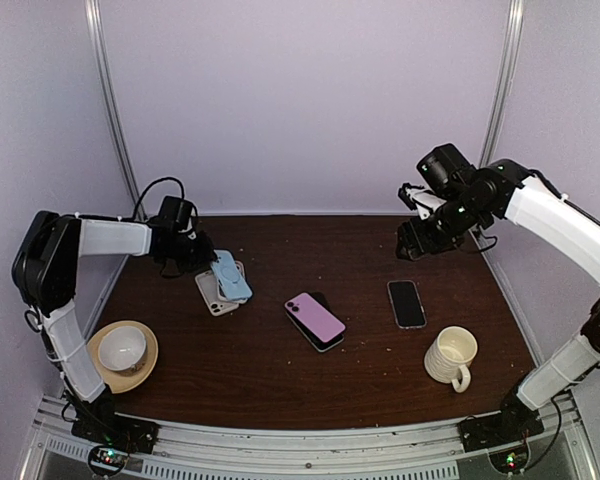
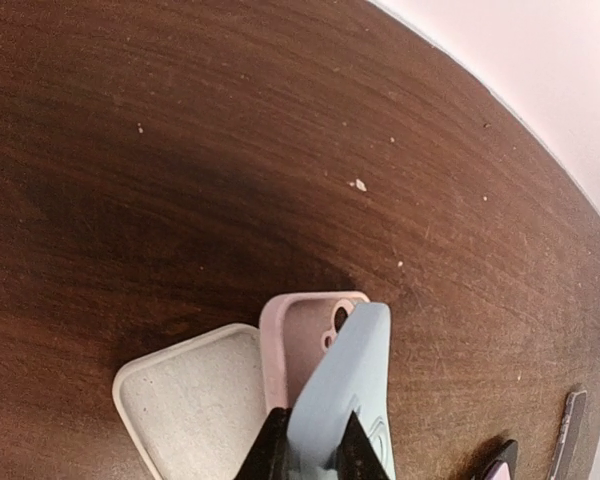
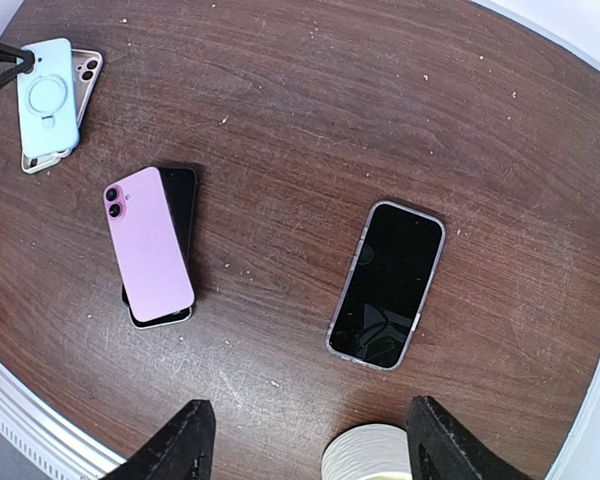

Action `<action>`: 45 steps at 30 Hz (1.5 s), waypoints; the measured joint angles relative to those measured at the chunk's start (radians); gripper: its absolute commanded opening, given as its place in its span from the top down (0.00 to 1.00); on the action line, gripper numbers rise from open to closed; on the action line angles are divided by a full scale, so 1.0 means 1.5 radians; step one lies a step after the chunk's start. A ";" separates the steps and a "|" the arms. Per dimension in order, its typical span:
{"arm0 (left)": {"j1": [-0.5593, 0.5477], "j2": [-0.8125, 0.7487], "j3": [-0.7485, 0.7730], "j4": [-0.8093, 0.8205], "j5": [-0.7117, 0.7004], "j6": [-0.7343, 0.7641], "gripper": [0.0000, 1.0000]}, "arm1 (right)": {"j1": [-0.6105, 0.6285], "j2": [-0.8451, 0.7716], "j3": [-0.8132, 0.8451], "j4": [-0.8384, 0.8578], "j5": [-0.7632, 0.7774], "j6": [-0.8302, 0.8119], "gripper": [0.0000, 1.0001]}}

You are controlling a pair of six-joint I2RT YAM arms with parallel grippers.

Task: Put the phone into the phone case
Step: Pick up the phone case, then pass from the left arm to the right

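My left gripper is shut on the edge of a light blue phone case, which is tilted up. Under it lie a pink case and a white case, both open side up. A pink phone lies face down mid-table on top of a black phone. Another phone, screen up in a clear case, lies further right. My right gripper hangs open high above the table's right side, holding nothing.
A ribbed cream mug stands near the front right, at the bottom edge of my right gripper's view. A white cup on a tan saucer sits at the front left. White walls close in the back and sides.
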 measured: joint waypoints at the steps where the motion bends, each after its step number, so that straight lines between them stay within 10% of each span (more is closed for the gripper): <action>1: -0.003 -0.006 0.000 -0.002 -0.003 0.009 1.00 | 0.002 0.000 0.002 -0.001 0.001 -0.001 0.30; 17: -0.109 -0.188 -0.037 0.094 0.148 0.244 1.00 | 0.068 -0.013 0.026 0.006 -0.010 -0.030 0.25; 23: -0.166 -0.312 -0.038 0.241 0.328 0.268 1.00 | 0.173 -0.071 0.005 0.169 -0.108 -0.063 0.03; 31: -0.199 -0.363 -0.045 0.395 0.429 0.192 1.00 | 0.240 -0.085 -0.065 0.436 -0.231 -0.058 0.07; 39: -0.218 -0.365 -0.045 0.445 0.447 0.139 1.00 | 0.276 -0.059 -0.071 0.545 -0.236 -0.052 0.37; 45: -0.218 -0.371 -0.045 0.478 0.454 0.110 1.00 | 0.277 -0.042 -0.078 0.568 -0.242 -0.035 0.86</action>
